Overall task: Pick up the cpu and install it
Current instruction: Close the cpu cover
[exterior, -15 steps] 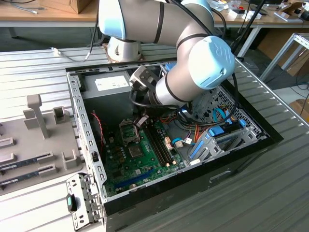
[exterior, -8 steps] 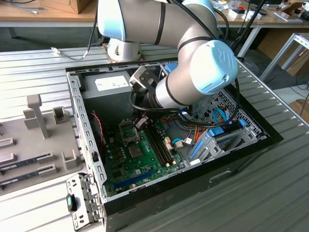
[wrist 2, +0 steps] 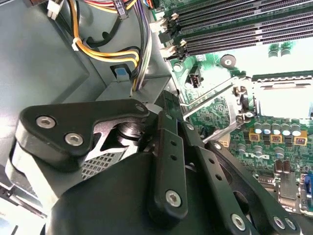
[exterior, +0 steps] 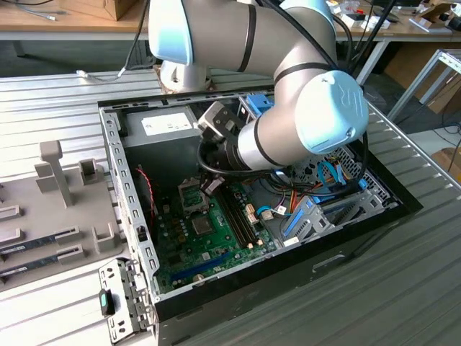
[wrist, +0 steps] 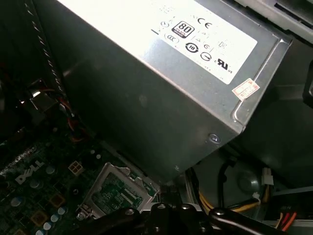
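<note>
Below, ribbed metal table (exterior: 403, 245), workbenches (exterior: 65, 21) behind.

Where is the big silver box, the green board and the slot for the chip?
Power supply (wrist: 161, 88), first wrist view, its grey side.
Motherboard (exterior: 189, 249), exterior view, its green surface.
CPU socket (wrist 2: 286, 105), second wrist view, its open middle.

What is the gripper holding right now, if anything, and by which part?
It cannot be told. The gripper hangs inside the computer case near the open CPU socket, but its fingertips are hidden behind its own linkage.
</note>
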Controlling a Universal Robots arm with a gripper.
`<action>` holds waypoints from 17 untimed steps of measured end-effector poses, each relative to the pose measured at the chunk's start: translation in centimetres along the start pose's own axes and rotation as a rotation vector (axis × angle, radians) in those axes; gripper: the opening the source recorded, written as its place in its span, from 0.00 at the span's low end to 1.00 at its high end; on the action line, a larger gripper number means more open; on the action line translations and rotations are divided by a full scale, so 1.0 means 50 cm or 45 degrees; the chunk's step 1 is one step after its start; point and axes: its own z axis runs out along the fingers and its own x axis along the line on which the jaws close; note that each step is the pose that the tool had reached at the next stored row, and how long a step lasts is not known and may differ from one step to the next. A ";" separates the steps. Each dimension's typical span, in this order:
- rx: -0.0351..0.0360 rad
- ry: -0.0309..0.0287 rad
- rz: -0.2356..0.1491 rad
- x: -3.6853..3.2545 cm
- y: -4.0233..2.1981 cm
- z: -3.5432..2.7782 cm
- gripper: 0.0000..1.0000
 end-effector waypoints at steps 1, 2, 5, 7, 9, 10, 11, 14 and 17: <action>-0.0014 -0.0011 0.000 0.002 -0.002 -0.003 0.11; -0.0023 -0.0018 -0.001 0.003 -0.002 -0.004 0.11; -0.0044 -0.0032 -0.001 0.005 -0.003 -0.012 0.11; -0.0058 -0.0046 -0.001 0.006 -0.004 -0.017 0.11; -0.0067 -0.0051 -0.001 0.007 -0.004 -0.021 0.11; -0.0070 -0.0054 -0.001 0.008 -0.004 -0.023 0.11; -0.0072 -0.0056 -0.001 0.008 -0.004 -0.025 0.11; -0.0076 -0.0059 -0.002 0.008 -0.003 -0.030 0.11; -0.0083 -0.0063 -0.002 0.008 -0.002 -0.033 0.11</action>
